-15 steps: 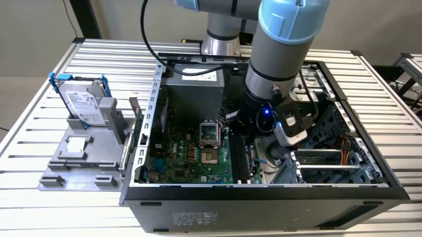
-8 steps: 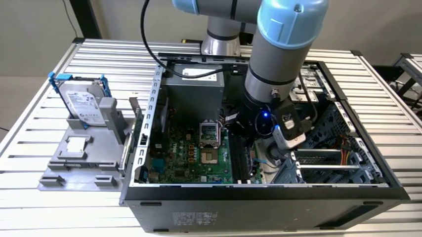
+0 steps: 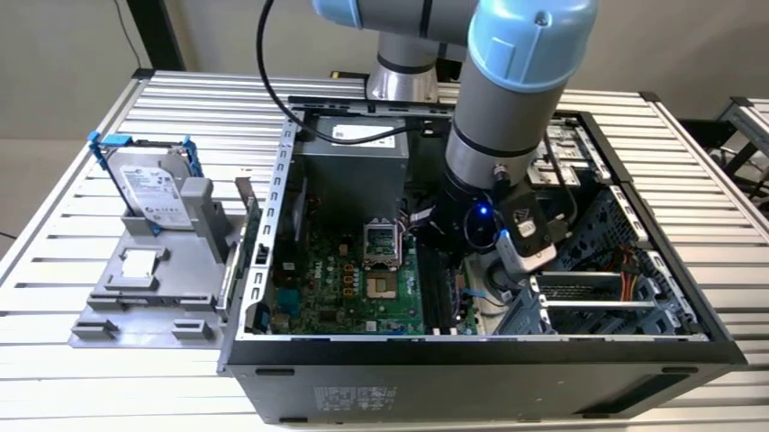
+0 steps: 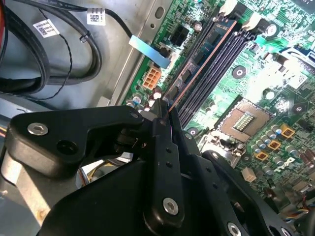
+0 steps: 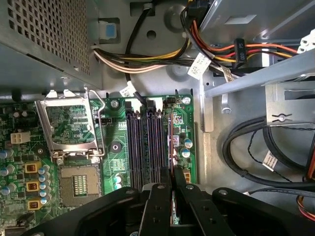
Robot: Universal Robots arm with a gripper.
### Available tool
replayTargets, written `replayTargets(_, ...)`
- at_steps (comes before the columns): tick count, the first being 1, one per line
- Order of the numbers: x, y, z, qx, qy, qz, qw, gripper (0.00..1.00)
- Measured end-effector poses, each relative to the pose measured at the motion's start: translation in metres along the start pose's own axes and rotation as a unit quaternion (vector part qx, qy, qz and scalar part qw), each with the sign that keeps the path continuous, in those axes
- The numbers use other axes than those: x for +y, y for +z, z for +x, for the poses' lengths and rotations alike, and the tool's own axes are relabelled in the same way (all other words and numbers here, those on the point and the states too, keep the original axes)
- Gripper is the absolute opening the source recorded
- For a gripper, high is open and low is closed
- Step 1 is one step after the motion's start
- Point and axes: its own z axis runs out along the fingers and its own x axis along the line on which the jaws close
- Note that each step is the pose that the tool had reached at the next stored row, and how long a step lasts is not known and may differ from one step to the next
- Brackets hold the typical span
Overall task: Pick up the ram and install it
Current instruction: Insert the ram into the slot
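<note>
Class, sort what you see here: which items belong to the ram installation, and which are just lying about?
Belongs to the job:
ram, seen edge-on
end effector, shut on it
black motherboard slots

Lying about:
silver hard drive
grey fixture
empty processor socket

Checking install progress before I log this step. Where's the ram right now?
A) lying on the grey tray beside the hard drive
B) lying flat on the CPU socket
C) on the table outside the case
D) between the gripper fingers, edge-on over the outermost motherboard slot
D: in both wrist views the ram stands edge-on along the outermost slot, its near end running in between the fingertips of the gripper, inside the open case.
</note>
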Motion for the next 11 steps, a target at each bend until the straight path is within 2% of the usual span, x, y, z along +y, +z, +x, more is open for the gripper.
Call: replayTargets(11, -0.0006, 0.0055, 0.0002, 0.0, 0.0, 0.0, 1.0, 0.0)
